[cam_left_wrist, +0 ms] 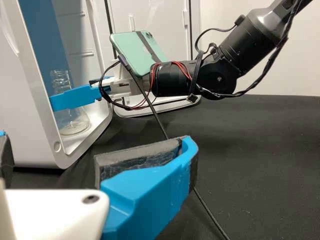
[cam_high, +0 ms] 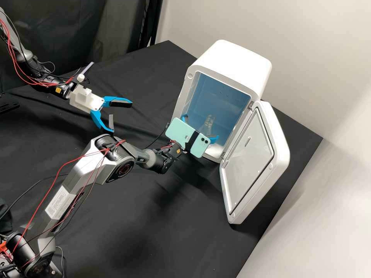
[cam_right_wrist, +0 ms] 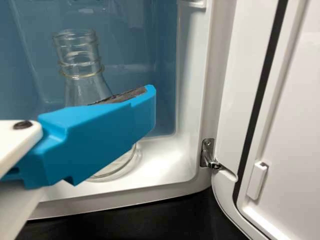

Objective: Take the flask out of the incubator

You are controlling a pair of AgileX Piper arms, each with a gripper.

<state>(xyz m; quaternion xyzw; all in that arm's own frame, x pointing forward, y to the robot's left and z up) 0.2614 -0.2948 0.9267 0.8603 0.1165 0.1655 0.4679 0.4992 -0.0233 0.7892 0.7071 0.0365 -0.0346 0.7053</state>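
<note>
The white incubator (cam_high: 232,63) stands at the back right of the bench with its door (cam_high: 251,162) swung wide. A clear glass flask (cam_high: 208,121) stands upright on its white floor. My right gripper (cam_high: 199,126) is open inside the opening, one blue finger on each side of the flask. Up close, one finger (cam_right_wrist: 100,135) crosses in front of the flask (cam_right_wrist: 80,70), apart from the glass. My left gripper (cam_high: 120,116) hangs open and empty above the bench, left of the incubator. From there I see the flask (cam_left_wrist: 67,107) and the right arm's finger (cam_left_wrist: 75,96).
A mint-green phone (cam_high: 189,137) is strapped on the right wrist, close to the incubator's front rim. The open door (cam_right_wrist: 280,125) and its hinge latch (cam_right_wrist: 212,160) stand beside the right gripper. Red cables run along both arms. The bench edge lies just past the door.
</note>
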